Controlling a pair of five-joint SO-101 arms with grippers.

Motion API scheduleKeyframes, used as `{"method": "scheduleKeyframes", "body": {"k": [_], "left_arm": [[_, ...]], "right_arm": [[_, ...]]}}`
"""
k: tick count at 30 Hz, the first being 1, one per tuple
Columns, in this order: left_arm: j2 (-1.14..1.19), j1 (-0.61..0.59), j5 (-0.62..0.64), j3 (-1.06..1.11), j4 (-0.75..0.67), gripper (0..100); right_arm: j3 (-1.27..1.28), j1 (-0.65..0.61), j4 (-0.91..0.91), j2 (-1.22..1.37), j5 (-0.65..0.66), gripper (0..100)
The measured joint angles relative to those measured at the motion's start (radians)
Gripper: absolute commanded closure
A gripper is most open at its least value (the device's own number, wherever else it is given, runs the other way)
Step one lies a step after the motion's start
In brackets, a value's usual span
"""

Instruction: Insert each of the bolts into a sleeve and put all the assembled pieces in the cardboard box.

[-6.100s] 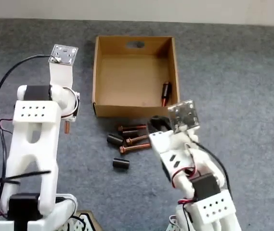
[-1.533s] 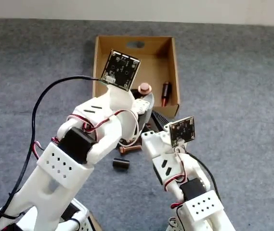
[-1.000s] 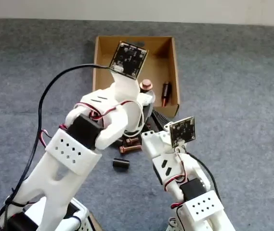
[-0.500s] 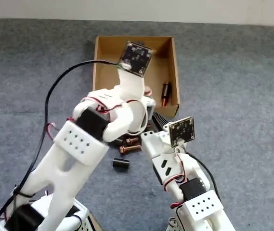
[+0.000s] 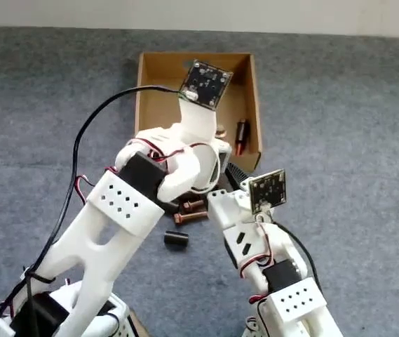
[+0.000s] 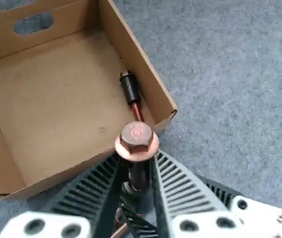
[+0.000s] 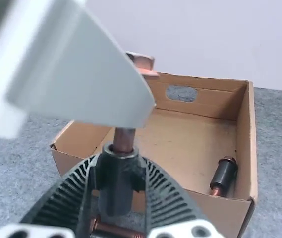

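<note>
Left gripper (image 6: 137,161) clamps a bolt (image 6: 137,139), its shank tip at the mouth of the sleeve (image 7: 116,193) clasped upright in the right gripper (image 7: 117,166) below. Seating it likely needs straight, aligned pressure. The cardboard box (image 7: 241,148) lies just beyond.

A grey, carpet-like surface (image 5: 353,126) is spread across the whole high view, its nap seen as a fine, even speckle. Along the 12 o'clock edge it is met in a straight line by a pale wall (image 5: 199,12). At about 7 o'clock a small brown corner (image 5: 134,324) is glimpsed; what it is cannot be told.
</note>
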Motion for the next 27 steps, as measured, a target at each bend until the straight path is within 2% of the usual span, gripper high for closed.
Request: {"method": "scheduleKeyframes", "body": {"k": [3,18,21,24,25,27], "left_arm": [[0.000,-0.029,-0.003,0.000,0.020,74],[-0.003,-0.040,-0.003,0.000,0.146,74],[-0.075,-0.078,-0.003,0.000,0.150,80],[-0.170,-0.141,-0.003,0.000,0.150,99],[-0.198,-0.167,-0.003,0.000,0.150,100],[-0.249,-0.227,-0.003,0.026,0.150,95]], "right_arm": [[0.002,-0.003,0.000,0.000,0.000,99.3],[0.002,-0.005,0.002,0.000,0.000,99.3],[0.002,-0.005,0.002,0.000,0.000,99.3],[0.002,-0.005,0.002,0.000,0.000,99.3],[0.002,-0.005,0.002,0.000,0.000,99.3],[0.002,-0.005,0.002,0.000,0.000,99.3]]}}
